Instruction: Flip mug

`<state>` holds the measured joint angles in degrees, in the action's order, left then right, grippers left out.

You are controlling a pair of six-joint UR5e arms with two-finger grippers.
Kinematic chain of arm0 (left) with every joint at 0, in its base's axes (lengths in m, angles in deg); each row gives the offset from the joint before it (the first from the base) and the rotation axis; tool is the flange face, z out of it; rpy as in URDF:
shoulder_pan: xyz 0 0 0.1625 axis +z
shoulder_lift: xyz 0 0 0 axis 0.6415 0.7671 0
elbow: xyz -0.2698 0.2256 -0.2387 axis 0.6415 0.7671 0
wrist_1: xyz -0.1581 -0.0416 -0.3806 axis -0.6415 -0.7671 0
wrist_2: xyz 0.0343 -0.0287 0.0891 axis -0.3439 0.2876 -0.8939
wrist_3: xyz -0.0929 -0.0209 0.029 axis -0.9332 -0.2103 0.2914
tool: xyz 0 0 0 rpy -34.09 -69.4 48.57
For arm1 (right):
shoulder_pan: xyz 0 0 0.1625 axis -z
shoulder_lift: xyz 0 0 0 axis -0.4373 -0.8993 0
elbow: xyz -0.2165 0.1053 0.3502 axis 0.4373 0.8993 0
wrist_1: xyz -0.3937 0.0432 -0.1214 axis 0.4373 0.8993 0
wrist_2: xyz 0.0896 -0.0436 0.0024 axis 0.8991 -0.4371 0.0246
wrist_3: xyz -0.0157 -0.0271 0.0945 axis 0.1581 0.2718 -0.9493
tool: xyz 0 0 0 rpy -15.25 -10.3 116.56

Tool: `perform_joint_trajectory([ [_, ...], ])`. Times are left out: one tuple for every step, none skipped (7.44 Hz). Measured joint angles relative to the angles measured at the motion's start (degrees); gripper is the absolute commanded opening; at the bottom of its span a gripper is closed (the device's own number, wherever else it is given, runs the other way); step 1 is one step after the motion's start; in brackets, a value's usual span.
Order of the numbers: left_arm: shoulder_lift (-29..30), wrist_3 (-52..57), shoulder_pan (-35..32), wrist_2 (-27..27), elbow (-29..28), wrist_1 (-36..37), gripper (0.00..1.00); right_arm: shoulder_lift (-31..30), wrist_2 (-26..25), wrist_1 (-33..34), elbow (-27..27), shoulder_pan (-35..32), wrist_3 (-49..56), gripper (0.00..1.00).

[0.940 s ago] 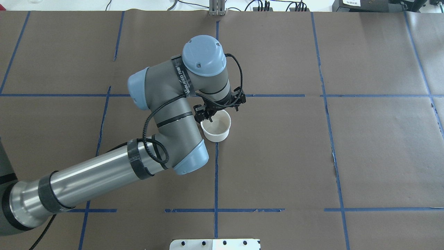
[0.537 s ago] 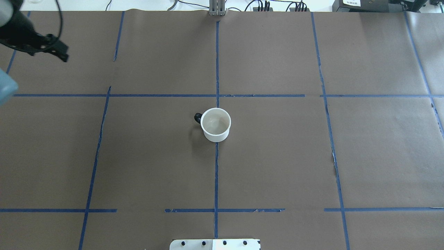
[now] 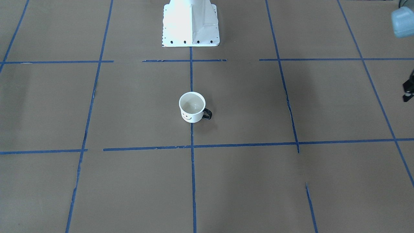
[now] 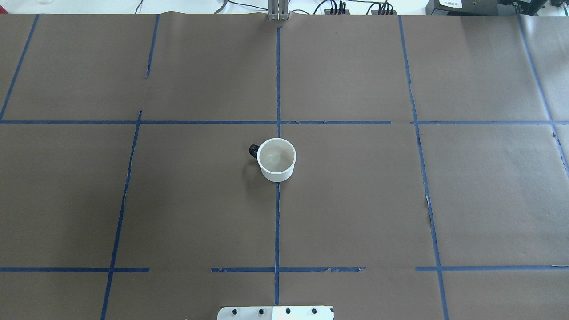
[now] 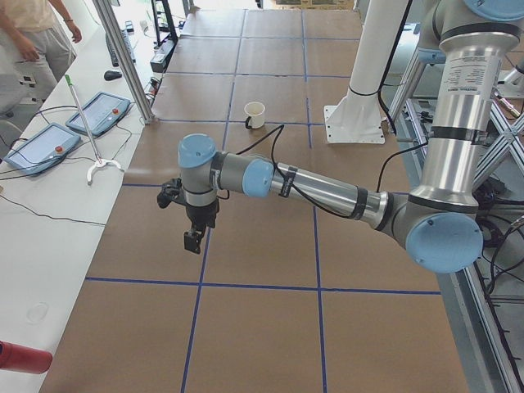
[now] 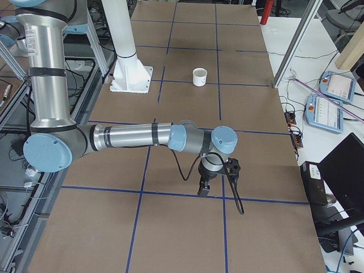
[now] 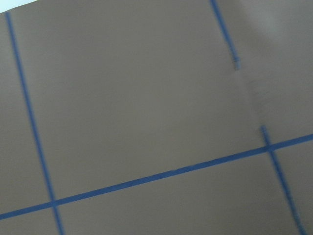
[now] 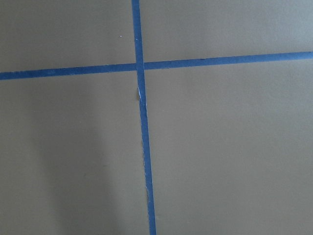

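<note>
Far from the mug [image 4: 276, 160], left hand [image 5: 193, 241] and right hand [image 6: 203, 190] point down; both wide open.

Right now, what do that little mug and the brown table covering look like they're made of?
The mug: glossy white with a thin rim and a dark handle, likely enamelled metal, though glazed ceramic is possible. The table covering: matte brown paper, judging by its seams and ragged edges beside the blue tape.

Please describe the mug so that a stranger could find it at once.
On the brown paper-covered table, follow the central blue tape line to its middle. There stands the mug: white, upright, with a dark handle and a smiley face.
</note>
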<state>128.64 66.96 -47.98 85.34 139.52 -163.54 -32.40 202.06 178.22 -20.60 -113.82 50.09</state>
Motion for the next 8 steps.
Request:
perform_joint_trajectory([
  [-1.6,3.5,-2.6,1.3,-1.7,-0.3,1.00,0.0,0.0,0.0,0.0,0.0,0.0,1.00],
  [-3.0,5.0,-4.0,3.4,-2.5,-0.4,1.00,0.0,0.0,0.0,0.0,0.0,0.0,1.00],
  [-4.0,5.5,-4.5,5.4,-2.8,-0.4,1.00,0.0,0.0,0.0,0.0,0.0,0.0,1.00],
  [-4.6,5.6,-4.6,7.0,-3.0,-0.4,1.00,0.0,0.0,0.0,0.0,0.0,0.0,1.00],
  [-4.8,5.6,-4.7,7.9,-3.0,-0.4,1.00,0.0,0.0,0.0,0.0,0.0,0.0,1.00],
  [-4.9,5.7,-4.7,8.2,-3.0,-0.5,1.00,0.0,0.0,0.0,0.0,0.0,0.0,1.00],
  [-4.9,5.8,-4.7,8.2,-3.1,-0.6,1.00,0.0,0.0,0.0,0.0,0.0,0.0,1.00],
  [-4.9,5.8,-4.7,8.2,-3.1,-0.6,1.00,-0.1,0.0,0.0,0.0,0.0,0.0,1.00],
])
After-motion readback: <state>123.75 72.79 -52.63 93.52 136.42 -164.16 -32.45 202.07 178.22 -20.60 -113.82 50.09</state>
